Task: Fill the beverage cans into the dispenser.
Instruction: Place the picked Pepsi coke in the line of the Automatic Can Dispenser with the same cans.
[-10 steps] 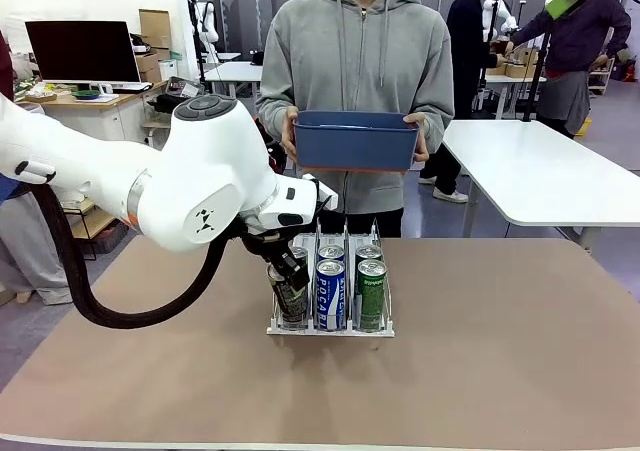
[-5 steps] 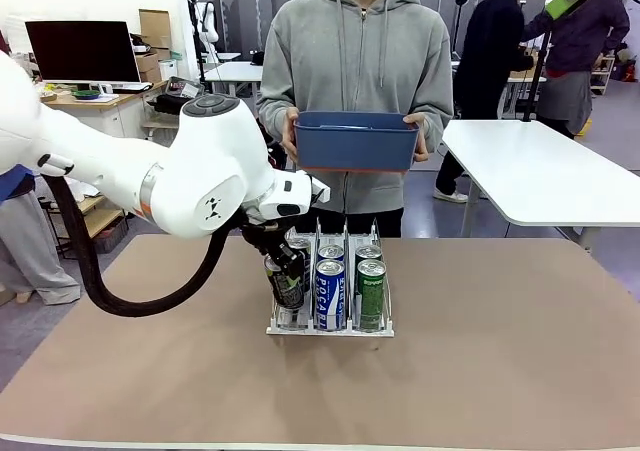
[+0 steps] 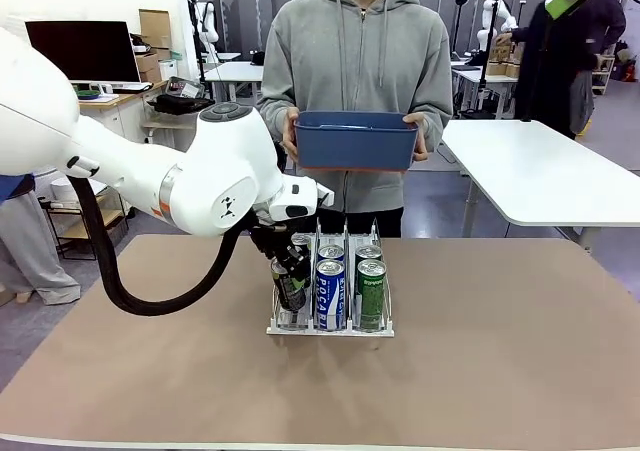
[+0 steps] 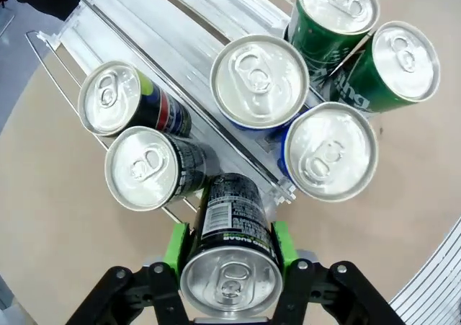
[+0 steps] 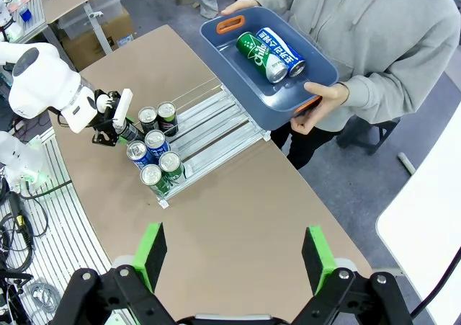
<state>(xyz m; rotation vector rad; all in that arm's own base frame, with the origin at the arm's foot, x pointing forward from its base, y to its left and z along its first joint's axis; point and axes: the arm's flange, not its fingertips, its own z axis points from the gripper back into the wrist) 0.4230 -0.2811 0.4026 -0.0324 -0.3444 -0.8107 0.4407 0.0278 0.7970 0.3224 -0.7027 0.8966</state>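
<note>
Left gripper (image 4: 230,244) is clamped on a black-and-grey can (image 4: 229,213), green pads (image 4: 176,247) pressing on both sides near the top. The can is tilted, just at the front end of the dispenser (image 4: 144,29), in front of the outer lane that holds two more black-and-grey cans (image 4: 153,168). Can't tell if its base touches the rack. The middle lane has two blue-and-white cans (image 4: 330,150), the far lane two green cans (image 4: 403,60), all upright at the front of their lanes; the back of each lane is bare wire. The white wire dispenser sits mid-table on the brown table (image 3: 500,351), near the far edge. Right gripper (image 5: 234,256) hangs high above the table with its jaws spread wide, nothing between them. A person in a grey hoodie (image 3: 360,51) stands at the far side holding a blue bin (image 3: 355,146) with both hands, off the table. In the bin, one green can (image 5: 253,53) and one blue-and-white can (image 5: 282,50) lie on their sides, touching.
</note>
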